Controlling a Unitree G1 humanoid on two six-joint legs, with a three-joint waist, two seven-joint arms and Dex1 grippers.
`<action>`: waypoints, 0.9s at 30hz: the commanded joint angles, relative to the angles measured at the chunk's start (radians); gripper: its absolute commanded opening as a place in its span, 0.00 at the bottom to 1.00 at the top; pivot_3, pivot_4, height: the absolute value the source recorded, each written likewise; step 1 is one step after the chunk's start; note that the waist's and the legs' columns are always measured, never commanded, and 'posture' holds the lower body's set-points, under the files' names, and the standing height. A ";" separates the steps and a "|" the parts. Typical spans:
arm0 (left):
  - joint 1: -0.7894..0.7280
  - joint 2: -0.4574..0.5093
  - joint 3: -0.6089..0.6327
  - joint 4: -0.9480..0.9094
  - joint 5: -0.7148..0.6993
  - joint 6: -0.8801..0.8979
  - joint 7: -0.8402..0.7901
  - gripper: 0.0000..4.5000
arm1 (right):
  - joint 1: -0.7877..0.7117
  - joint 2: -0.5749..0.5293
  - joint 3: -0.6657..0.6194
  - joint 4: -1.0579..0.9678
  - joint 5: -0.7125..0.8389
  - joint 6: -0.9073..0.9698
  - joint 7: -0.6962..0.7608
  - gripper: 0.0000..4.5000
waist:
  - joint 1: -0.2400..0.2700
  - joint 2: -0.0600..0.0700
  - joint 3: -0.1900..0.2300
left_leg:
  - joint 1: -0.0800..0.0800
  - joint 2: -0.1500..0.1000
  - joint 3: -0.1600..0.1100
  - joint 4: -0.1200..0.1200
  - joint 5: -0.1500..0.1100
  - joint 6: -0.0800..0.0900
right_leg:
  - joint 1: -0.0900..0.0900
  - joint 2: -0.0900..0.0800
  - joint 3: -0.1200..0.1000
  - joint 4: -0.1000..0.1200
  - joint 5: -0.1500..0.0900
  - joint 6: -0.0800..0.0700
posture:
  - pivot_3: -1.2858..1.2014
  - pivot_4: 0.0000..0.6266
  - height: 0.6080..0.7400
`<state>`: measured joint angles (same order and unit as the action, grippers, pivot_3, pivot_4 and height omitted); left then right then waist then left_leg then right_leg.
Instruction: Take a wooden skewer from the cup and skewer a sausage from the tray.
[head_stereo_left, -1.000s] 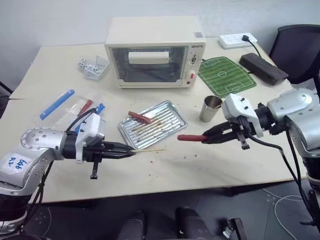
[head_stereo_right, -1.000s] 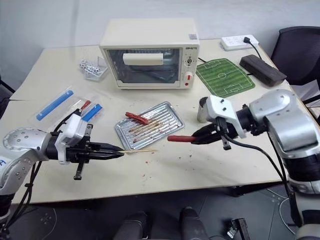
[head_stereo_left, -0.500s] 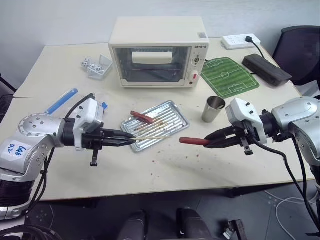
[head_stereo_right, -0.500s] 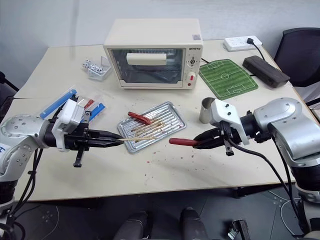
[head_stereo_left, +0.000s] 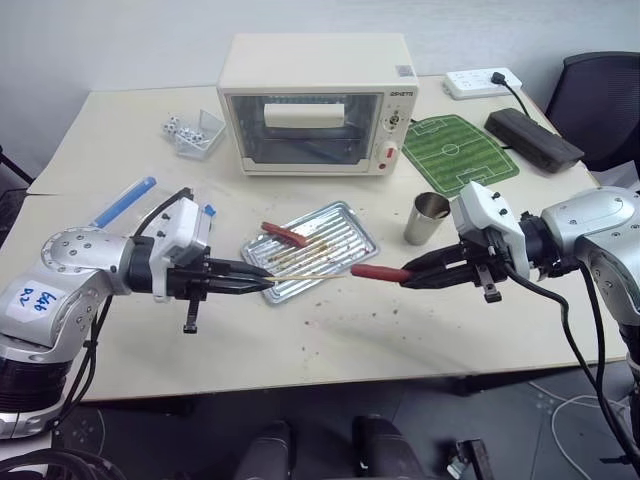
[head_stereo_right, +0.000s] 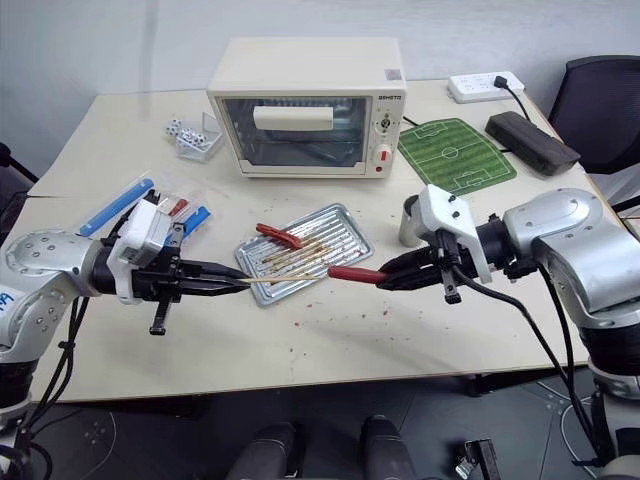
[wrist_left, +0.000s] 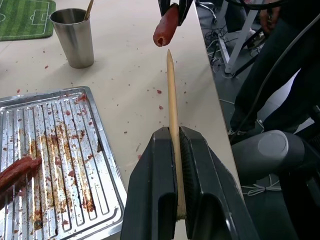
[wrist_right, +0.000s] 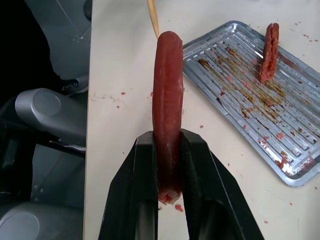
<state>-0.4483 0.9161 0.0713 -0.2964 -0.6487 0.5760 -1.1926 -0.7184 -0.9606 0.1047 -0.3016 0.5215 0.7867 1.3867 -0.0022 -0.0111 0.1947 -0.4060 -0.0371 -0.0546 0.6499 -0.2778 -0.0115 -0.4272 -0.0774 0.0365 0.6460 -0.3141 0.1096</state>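
Observation:
My left gripper (head_stereo_left: 268, 283) is shut on the blunt end of a wooden skewer (wrist_left: 173, 125), which points right over the table. Facing it, my right gripper (head_stereo_left: 405, 276) is shut on one end of a dark-red sausage (wrist_right: 167, 100), held level above the table. The skewer's point sits right at the sausage's free end; I cannot tell whether they touch. Behind both lies the ribbed silver tray (head_stereo_left: 340, 232) with a second sausage (head_stereo_left: 283, 234) at its far left. The metal cup (wrist_left: 74, 37) stands right of the tray with another skewer (wrist_left: 89, 9) in it.
A cream toaster oven (head_stereo_left: 318, 105) stands behind the tray. A green football-pitch mat (head_stereo_left: 460, 150), a black box (head_stereo_left: 528, 138) and a power strip (head_stereo_left: 483, 80) lie at the back right. A clear packet with blue strips (head_stereo_left: 125, 200) lies at the left.
The head view has shifted. My right gripper has tilted a little, bringing the sausage's free end closer to the skewer's point. The left gripper has moved a little toward the back.

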 joint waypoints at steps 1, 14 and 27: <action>-0.021 -0.007 0.005 -0.011 0.005 -0.014 0.003 0.00 | -0.005 -0.005 -0.022 -0.050 0.037 0.011 -0.013 0.12 | 0.000 0.000 0.000 | 0.000 0.000 0.000 0.000 0.000 0.000 | 0.000 0.000 0.000 0.000 0.000 0.000 | 0.52 0.24 1.00; -0.044 0.007 0.011 0.008 0.012 -0.013 -0.019 0.00 | 0.044 -0.037 -0.013 -0.016 0.008 -0.045 -0.017 0.12 | 0.000 0.000 0.000 | 0.000 0.000 0.000 0.000 0.000 0.000 | 0.000 0.000 0.000 0.000 0.000 0.000 | 0.52 0.24 1.00; -0.062 0.008 0.005 0.026 0.026 -0.019 -0.029 0.00 | 0.035 -0.029 -0.017 -0.011 0.020 -0.044 -0.024 0.12 | 0.000 0.000 0.000 | 0.000 0.000 0.000 0.000 0.000 0.000 | 0.000 0.000 0.000 0.000 0.000 0.000 | 0.52 0.24 1.00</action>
<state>-0.4970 0.9173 0.0603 -0.2621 -0.6238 0.5683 -1.2167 -0.6633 -0.9816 0.1053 -0.2752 0.5281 0.7431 1.3669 -0.0020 -0.0112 0.1947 -0.4060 -0.0372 -0.0545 0.6502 -0.2778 -0.0115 -0.4271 -0.0772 0.0365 0.6462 -0.3141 0.1096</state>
